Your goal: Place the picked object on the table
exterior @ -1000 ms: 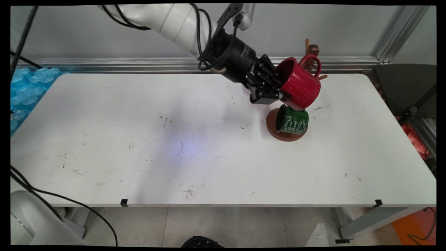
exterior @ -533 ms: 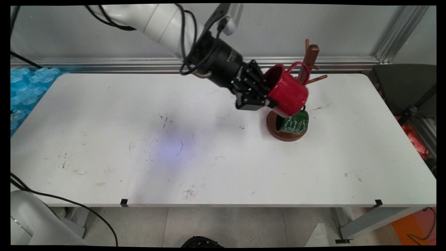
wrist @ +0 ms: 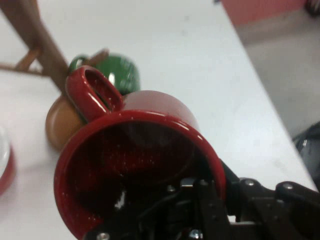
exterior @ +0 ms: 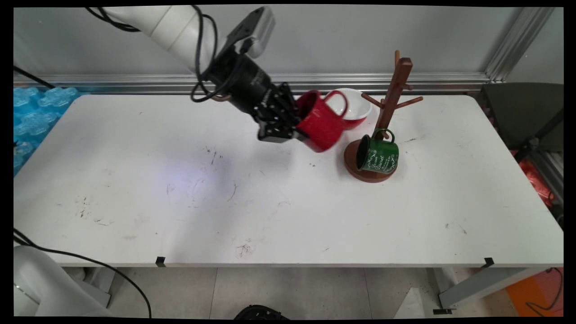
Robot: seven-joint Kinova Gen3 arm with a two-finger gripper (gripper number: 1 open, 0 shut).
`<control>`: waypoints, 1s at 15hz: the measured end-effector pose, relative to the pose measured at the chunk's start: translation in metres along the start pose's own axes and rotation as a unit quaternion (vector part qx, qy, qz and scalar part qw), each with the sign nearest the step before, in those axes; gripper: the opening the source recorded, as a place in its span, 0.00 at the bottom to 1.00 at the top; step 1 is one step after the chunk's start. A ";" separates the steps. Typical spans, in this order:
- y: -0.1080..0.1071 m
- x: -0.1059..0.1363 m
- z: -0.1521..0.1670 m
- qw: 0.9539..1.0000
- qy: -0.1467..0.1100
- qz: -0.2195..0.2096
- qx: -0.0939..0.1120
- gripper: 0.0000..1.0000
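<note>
Behind red mug (exterior: pixel 320 126): bowl (exterior: pixel 355 107).

Tilted red mug (exterior: pixel 320 127) in pincer (exterior: pixel 294 130)

White table (exterior: pixel 135 216): wooden mug tree (exterior: pixel 390 103) on round base, green mug (exterior: pixel 377 155) hanging low, red-and-white bowl (exterior: pixel 357 108) behind.

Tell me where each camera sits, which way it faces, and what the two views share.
Main view: fixed above the table's near side, looking down across it to the wall; shows the arm and tool.
Hand view: on the hand, looking along the tool into the red mug.
Shared: red mug, green mug, wooden mug tree.
</note>
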 end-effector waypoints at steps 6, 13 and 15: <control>-0.016 -0.031 -0.015 0.997 -0.060 0.040 -0.004 0.00; -0.041 -0.067 -0.021 0.985 -0.147 0.091 -0.008 0.00; -0.047 -0.076 -0.021 0.981 -0.173 0.093 -0.003 0.00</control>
